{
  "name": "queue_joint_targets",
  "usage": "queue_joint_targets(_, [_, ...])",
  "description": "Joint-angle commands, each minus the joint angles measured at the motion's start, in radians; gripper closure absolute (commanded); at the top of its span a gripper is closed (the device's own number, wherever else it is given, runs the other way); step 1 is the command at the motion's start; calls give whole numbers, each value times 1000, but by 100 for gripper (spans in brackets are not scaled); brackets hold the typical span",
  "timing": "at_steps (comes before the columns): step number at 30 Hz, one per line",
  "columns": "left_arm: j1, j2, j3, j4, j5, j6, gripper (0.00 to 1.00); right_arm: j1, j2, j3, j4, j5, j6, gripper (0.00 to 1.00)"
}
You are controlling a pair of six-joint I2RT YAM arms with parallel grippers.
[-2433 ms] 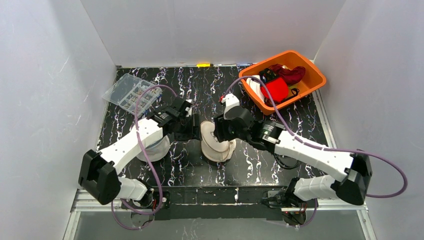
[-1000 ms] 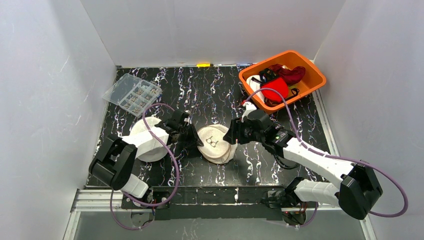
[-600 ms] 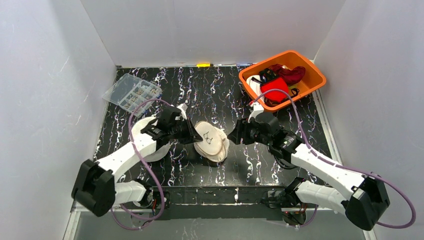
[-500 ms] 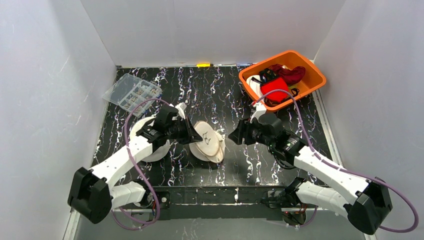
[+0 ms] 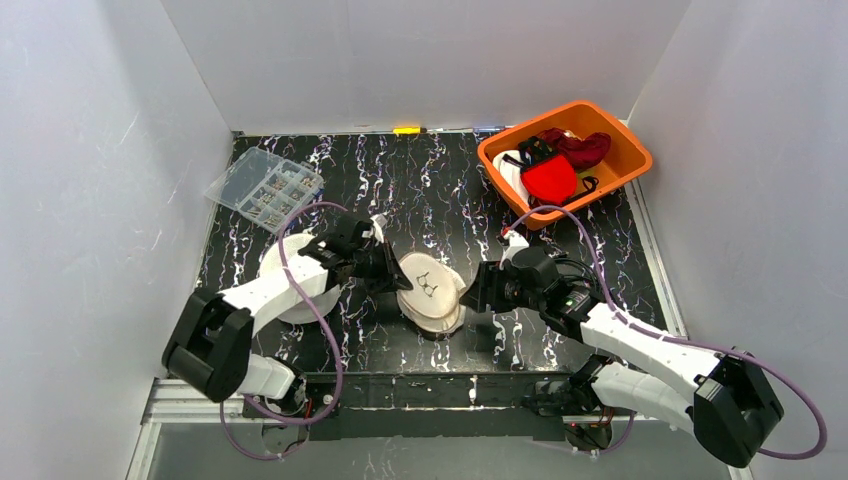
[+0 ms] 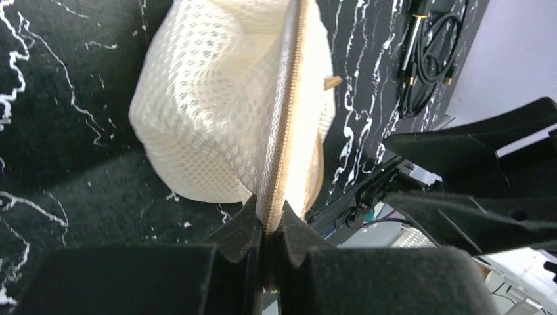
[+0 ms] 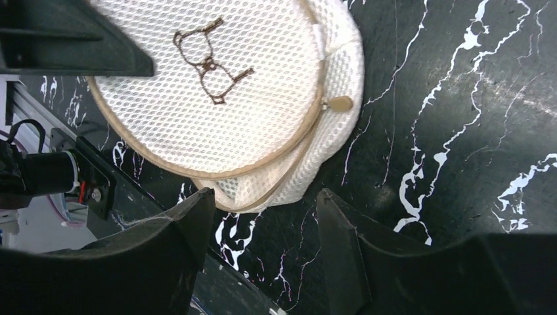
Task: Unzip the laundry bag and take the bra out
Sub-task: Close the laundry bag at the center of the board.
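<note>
The left gripper (image 6: 268, 226) is pinched tight on the zipper seam (image 6: 284, 131) of the mesh laundry bag (image 5: 428, 290), mid-tabletop (image 5: 420, 190) toward the near edge. The right gripper (image 7: 263, 200) hangs open beside it, holding nothing.

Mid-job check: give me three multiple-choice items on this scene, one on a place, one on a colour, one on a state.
1. Where does the orange bin sit on the table?
A) near left corner
B) far right corner
C) centre

2. What colour is the drawing stitched on the laundry bag?
A) brown
B) blue
C) green

3. How is the left hand?
A) open above the bag
B) shut on the bag's zipper seam
C) shut on nothing

Answers:
1 B: the top view shows it in the far right corner.
2 A: brown thread stands out on the white mesh.
3 B: the wrist view shows it pinching the seam.
</note>
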Motion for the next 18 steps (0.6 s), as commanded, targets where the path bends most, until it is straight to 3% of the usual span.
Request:
queue_joint_targets(1, [1, 57, -2, 72, 13, 8, 89, -1, 11, -15, 87, -16, 9, 34])
queue_joint_targets(5, [-1, 61, 1, 24, -7, 36, 67, -1, 24, -12, 74, 8, -7, 34])
queue_joint_targets(11, [-1, -36, 33, -191, -119, 122, 48, -1, 23, -8, 48, 53, -5, 34])
queue_joint_targets(18, [-1, -128, 97, -396, -267, 189, 46, -1, 58, -32, 113, 32, 68, 34])
